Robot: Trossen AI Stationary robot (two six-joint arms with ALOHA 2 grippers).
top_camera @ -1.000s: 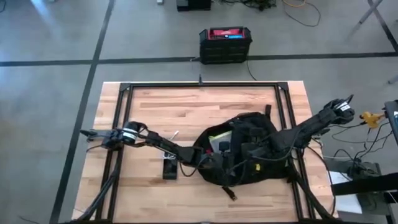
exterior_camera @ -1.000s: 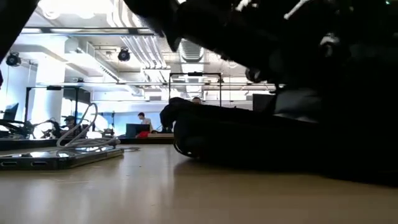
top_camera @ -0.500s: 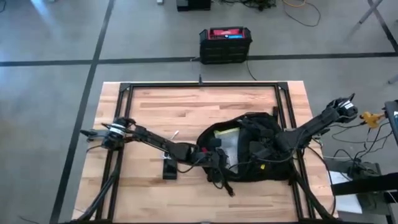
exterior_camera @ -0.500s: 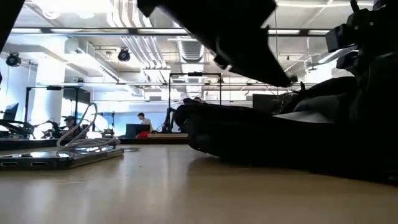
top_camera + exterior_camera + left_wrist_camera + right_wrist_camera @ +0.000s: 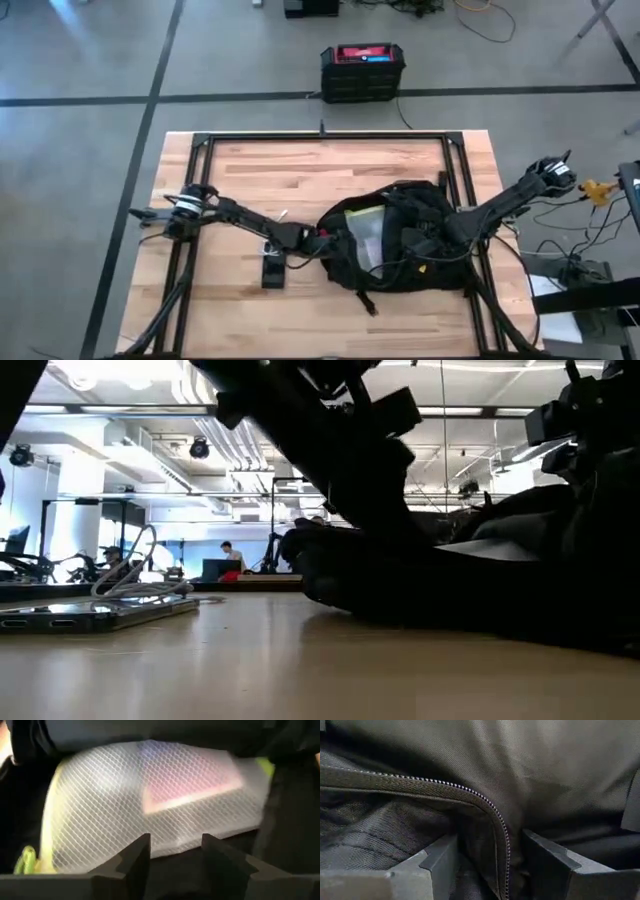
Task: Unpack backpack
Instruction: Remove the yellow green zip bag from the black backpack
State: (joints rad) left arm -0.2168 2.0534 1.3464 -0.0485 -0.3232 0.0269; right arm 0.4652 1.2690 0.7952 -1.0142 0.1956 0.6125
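The black backpack (image 5: 405, 245) lies flat on the wooden table, right of centre, its main opening facing the table's left. Inside the opening lies a white mesh pouch (image 5: 150, 795) with a yellow edge and something pink in it; the high view also shows the pouch (image 5: 365, 228). My left gripper (image 5: 172, 845) is open at the opening's left rim, its fingertips just short of the pouch, and shows from above as well (image 5: 322, 243). My right gripper (image 5: 420, 245) reaches in from the table's right and is open around the backpack's fabric. My right gripper has a fold of the backpack's black fabric between its two fingers, and the zip edge (image 5: 495, 827) runs down into the gap. It comes from the table's right, slanting down onto the backpack's top. The backpack rests on the table.
A flat dark device (image 5: 272, 270) lies on the table left of the backpack, beneath the left arm; the low view shows a flat device with a cable loop (image 5: 95, 612). Black frame rails (image 5: 195, 170) run along the table's edges. A black box with a red top (image 5: 362, 68) stands on the floor beyond.
My left gripper has drawn back toward the table's left edge, from inside the backpack's opening to its left rim. The opening has spread wider, so more of the pale pouch shows. The backpack's near left end has shifted a little toward the right.
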